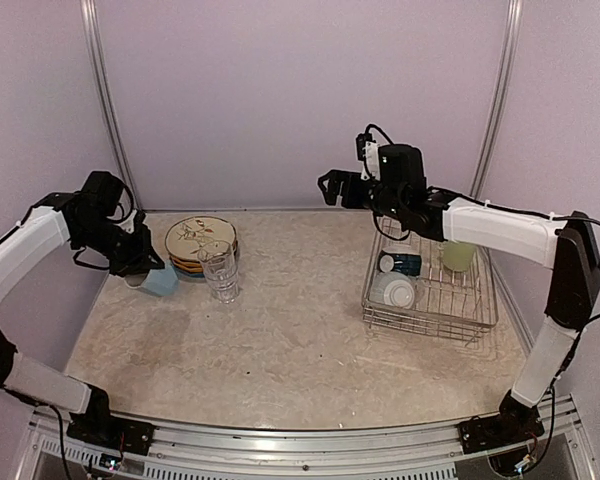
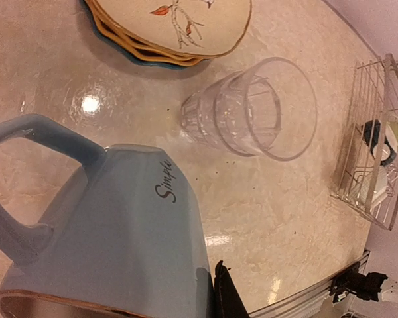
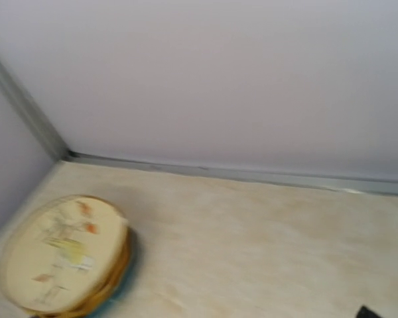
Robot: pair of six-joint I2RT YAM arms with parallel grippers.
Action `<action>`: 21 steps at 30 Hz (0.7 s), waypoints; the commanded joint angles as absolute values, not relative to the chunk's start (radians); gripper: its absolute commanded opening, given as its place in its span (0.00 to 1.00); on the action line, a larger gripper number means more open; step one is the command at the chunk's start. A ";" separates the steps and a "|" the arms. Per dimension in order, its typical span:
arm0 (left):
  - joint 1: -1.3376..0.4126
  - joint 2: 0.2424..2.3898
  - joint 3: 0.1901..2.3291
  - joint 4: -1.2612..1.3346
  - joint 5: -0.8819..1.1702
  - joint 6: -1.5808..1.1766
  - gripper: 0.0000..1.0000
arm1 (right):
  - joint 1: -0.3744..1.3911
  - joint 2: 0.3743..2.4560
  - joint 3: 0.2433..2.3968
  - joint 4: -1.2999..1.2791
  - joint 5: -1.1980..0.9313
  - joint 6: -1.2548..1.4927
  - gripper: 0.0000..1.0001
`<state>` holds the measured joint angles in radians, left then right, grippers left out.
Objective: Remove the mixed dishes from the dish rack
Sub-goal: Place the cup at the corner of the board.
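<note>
left gripper (image 1: pixel 138 266) clamped on light blue mug (image 1: pixel 163 281), tumbler (image 1: pixel 221 272) just right of it; right gripper (image 1: pixel 332 187) spread, empty, dish rack (image 1: pixel 420 323) lies lower right

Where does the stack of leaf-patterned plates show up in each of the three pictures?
Top external: the stack of plates sits left of centre, at mid-height.
Left wrist: the stack is at the top edge, left of centre, partly cut off.
Right wrist: the stack is in the bottom-left corner, blurred.
Shared landmark: the clear glass tumbler stands beside the stack in the top and left wrist views; the right wrist view misses it.
</note>
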<state>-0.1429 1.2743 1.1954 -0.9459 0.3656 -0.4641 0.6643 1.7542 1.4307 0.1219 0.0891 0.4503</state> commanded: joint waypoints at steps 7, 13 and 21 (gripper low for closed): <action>-0.169 1.504 1.282 -0.930 0.133 -0.443 0.00 | 0.624 1.703 1.529 -0.258 0.372 0.384 1.00; -0.169 1.611 1.320 -0.934 0.130 -0.454 0.00 | 0.540 1.718 1.576 -0.485 0.494 0.421 1.00; -0.169 1.693 1.333 -0.947 0.139 -0.437 0.05 | 0.385 1.735 1.598 -0.672 0.565 0.452 1.00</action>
<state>-0.1642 1.6844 1.2953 -0.9516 0.1497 -0.4599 0.4435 1.7226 1.5646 -0.5259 0.4824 0.4370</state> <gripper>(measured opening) 0.065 0.997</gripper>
